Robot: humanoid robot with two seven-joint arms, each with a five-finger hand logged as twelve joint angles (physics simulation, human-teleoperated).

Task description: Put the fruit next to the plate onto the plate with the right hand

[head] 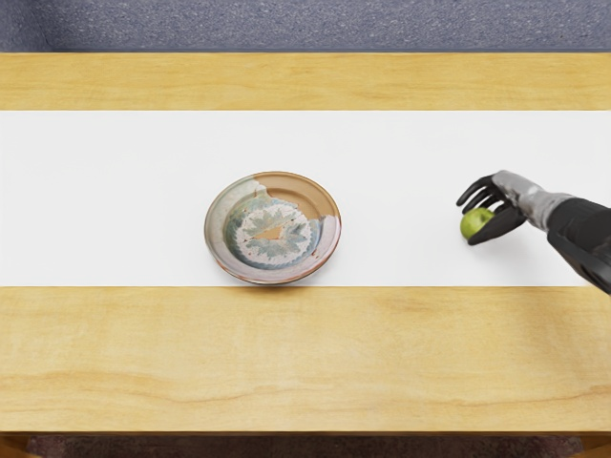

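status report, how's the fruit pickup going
Right hand on the green fruit, fingers curled around it. Fruit on the white cloth, right of the plate. Nothing between them. Left hand out of view.

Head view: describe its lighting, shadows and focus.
Head view: soft, even light, with no glare on the white runner. Head view: only a thin shadow along the near edge of the plate. Head view: sharp throughout, with the green fruit in the right hand crisp, and no blur or distortion.

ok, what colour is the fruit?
Yellow-green; the head view shows the fruit by the right hand.
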